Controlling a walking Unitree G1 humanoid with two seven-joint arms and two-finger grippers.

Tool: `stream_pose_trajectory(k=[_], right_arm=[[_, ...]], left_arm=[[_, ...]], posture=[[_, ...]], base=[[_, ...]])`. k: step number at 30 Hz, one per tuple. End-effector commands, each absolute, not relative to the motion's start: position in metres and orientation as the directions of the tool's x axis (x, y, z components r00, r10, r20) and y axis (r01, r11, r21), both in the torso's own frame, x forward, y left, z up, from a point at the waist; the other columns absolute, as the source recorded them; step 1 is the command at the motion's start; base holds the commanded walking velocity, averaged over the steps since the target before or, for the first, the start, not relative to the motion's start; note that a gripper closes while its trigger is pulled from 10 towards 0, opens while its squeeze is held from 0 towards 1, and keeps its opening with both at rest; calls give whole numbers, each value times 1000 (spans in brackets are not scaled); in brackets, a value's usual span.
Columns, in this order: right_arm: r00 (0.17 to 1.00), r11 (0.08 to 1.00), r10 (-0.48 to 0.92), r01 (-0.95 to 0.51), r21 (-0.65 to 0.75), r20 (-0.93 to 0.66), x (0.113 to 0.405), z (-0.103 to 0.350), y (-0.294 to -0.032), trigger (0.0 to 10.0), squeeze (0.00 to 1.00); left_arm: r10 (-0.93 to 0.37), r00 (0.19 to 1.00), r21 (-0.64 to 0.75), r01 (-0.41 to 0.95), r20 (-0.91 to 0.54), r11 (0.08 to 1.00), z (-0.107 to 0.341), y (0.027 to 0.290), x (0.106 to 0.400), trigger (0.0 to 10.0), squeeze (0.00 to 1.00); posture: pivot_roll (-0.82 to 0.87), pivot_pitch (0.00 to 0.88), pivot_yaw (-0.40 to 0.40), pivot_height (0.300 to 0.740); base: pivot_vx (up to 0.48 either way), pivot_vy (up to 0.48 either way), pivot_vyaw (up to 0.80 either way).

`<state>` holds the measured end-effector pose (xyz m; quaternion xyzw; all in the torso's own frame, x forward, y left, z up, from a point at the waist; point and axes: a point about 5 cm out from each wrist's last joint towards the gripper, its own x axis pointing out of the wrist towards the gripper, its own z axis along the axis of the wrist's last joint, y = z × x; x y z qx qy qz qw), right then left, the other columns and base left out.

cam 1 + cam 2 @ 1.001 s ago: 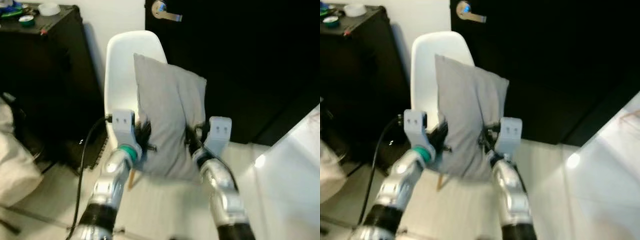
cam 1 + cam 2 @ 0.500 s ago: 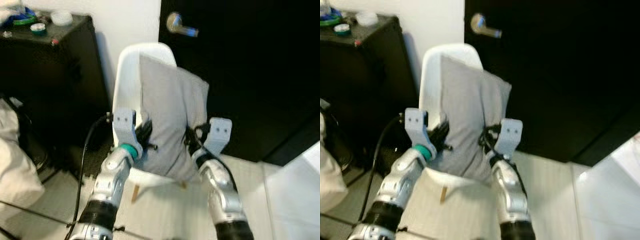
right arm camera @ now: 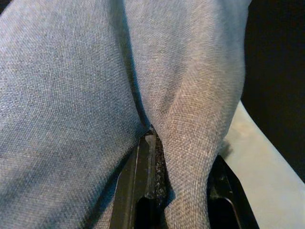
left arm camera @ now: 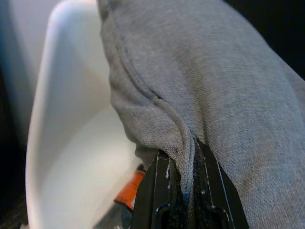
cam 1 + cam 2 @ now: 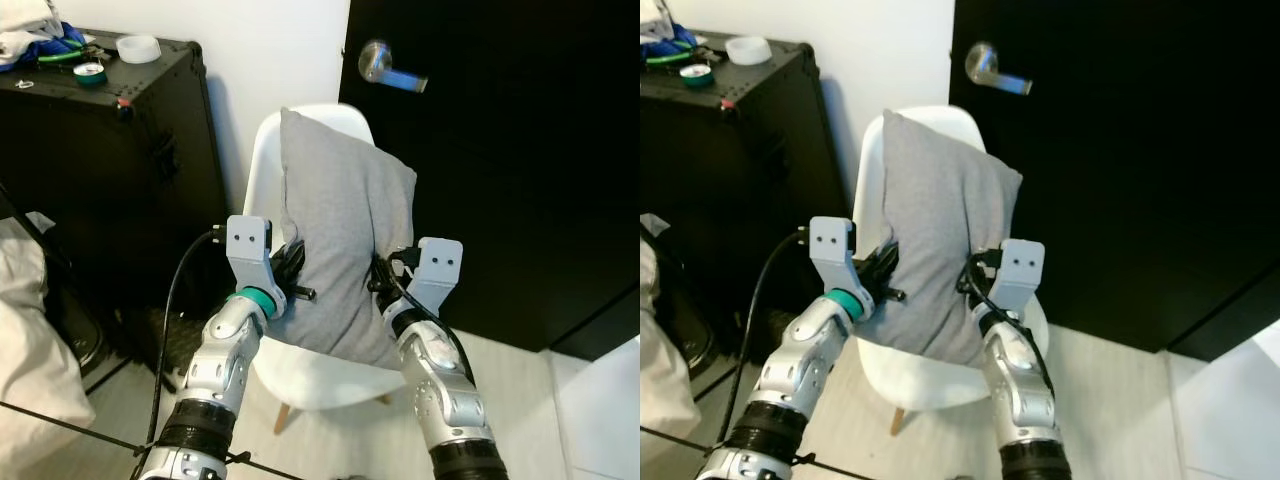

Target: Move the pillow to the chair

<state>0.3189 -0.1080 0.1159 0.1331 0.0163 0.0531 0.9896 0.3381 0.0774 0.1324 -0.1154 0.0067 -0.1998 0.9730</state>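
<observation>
Nearly done: both the left end effector [image 5: 293, 268] and right end effector [image 5: 383, 277] pinch the grey pillow [image 5: 342, 240] mid-frame, upright over the white chair [image 5: 320, 372]. Lowering and release remain.

One grey pillow [image 5: 343, 262] is counted, held upright over the seat of the one white chair [image 5: 322, 372]. Two grippers are seen at the pillow — the left gripper [image 5: 290, 268] pinched onto its left edge, the right gripper [image 5: 383, 278] onto its right edge. One black door [image 5: 520, 150] is seen behind the chair, with one metal lever handle [image 5: 390, 68] fitted on it. One black cabinet [image 5: 110, 190] is placed to the left of the chair; on its top one white bowl [image 5: 138, 47] and one green tape roll [image 5: 91, 72] are counted — the pile of cloth beside them cannot be counted.
</observation>
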Motion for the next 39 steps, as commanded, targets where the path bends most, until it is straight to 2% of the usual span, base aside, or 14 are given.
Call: stream_pose_trajectory(k=[1, 7, 29, 39], right_arm=[[984, 946, 174, -174, 274, 24, 319, 125, -91, 10000, 0], [985, 946, 172, -172, 275, 22, 319, 124, -91, 10000, 0], [986, 945, 169, -161, 285, -6, 318, 119, -92, 10000, 0], [988, 960, 147, -132, 245, -45, 318, 111, -96, 10000, 0]], left_arm=[[-467, 883, -216, 466, 51, 858, 136, 62, 335, 10000, 0], [-468, 883, -211, 466, 45, 859, 135, 62, 335, 10000, 0], [-479, 877, -201, 475, 30, 857, 132, 59, 334, 10000, 0], [-481, 877, -195, 474, 17, 858, 129, 61, 333, 10000, 0]], posture=[[-76, 21, 36, 740], [-76, 22, 37, 740], [-82, 17, 43, 740], [-81, 15, 45, 740]], base=[[368, 0, 0], [344, 0, 0], [0, 0, 0], [0, 0, 0]])
